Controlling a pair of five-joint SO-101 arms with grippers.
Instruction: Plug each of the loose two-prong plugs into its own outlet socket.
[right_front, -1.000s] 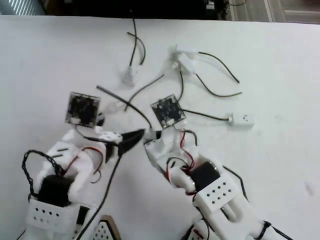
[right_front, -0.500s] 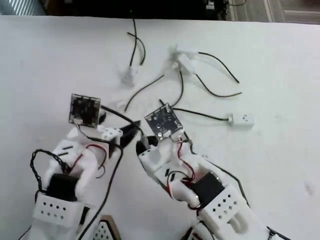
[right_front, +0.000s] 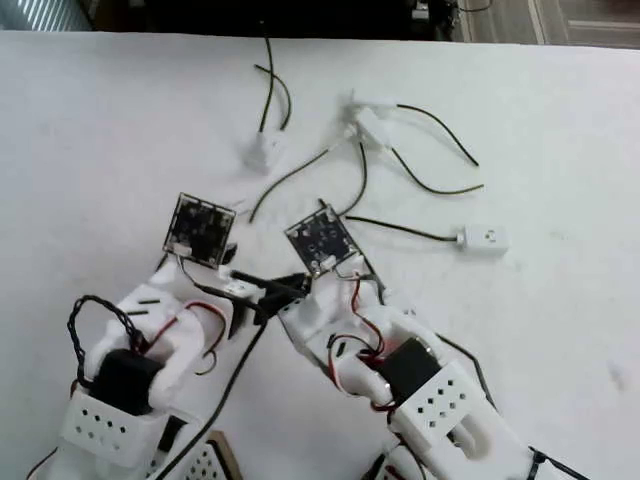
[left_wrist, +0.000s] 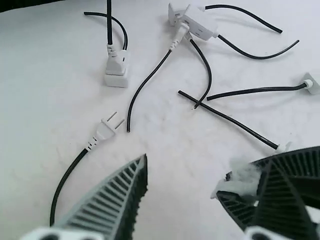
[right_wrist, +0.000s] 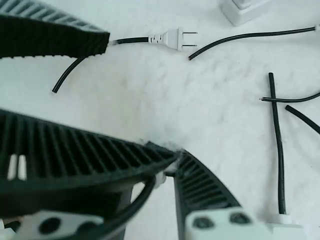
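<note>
Loose plug (left_wrist: 106, 127) just beyond left tool (left_wrist: 181, 175)

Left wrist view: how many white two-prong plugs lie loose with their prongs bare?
1. The white two-prong plug on a black cable lies on the white table, between the open left hand and a white socket block already plugged. Others may be hidden.

Flat white surface (right_front: 560, 120): plain, no pattern. Loose white two-prong plug (left_wrist: 105, 129) on a black cord. Small white outlet socket block (left_wrist: 116, 75). Left arm's ribbed plastic fingers (left_wrist: 115, 200): black, parallel ridges. Right arm's ribbed plastic fingers (right_wrist: 75, 150): same black ridging, closed on a thin black cord with a white tip (right_wrist: 145, 195). White plastic arm bodies (right_front: 150, 340), with red and black wiring and black motors.
</note>
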